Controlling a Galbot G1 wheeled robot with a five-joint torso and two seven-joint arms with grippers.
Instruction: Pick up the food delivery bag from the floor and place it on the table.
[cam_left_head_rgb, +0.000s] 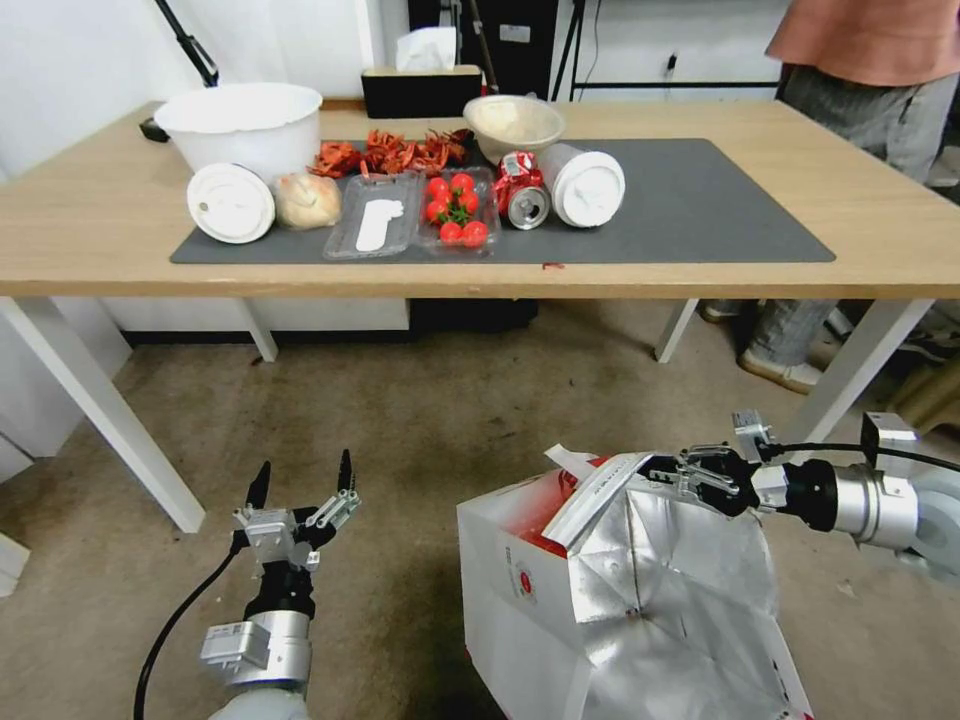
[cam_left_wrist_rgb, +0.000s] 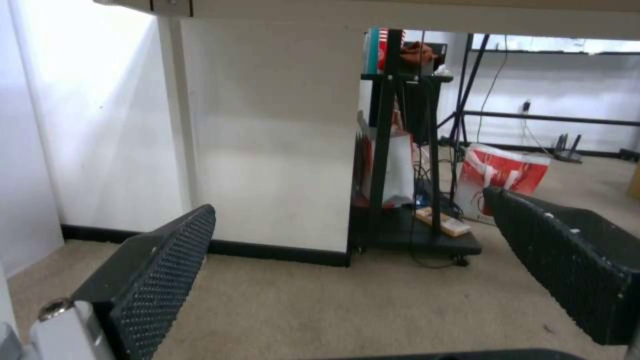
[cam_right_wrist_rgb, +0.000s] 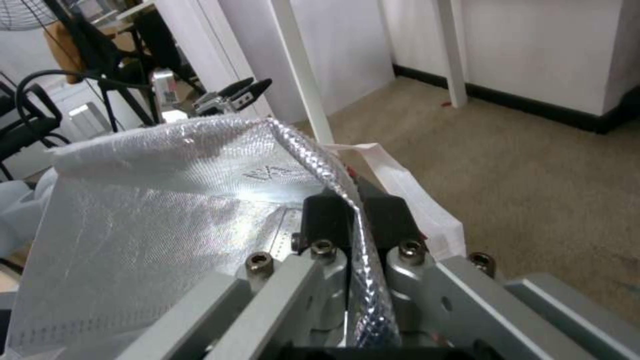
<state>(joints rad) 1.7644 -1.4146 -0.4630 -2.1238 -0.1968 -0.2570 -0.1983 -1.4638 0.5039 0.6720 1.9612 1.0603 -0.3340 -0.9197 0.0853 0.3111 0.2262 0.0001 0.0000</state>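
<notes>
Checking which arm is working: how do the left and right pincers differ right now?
The left pincer is open and holds nothing; the right pincer is shut on the bag rim. The left points toward the table; the right reaches sideways over the bag. Both hang low, above the floor.

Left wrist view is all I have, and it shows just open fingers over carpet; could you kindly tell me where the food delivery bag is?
Observer: The food delivery bag stands on the floor in front of the table, to the right of the left gripper.
Operator: Thank you. Is the right arm on it?
Observer: Yes, the right gripper is shut on the bag's foil-lined top edge.
Operator: And is there room on the table?
Observer: The dark mat is bare on its right third; food containers crowd the rest.
</notes>
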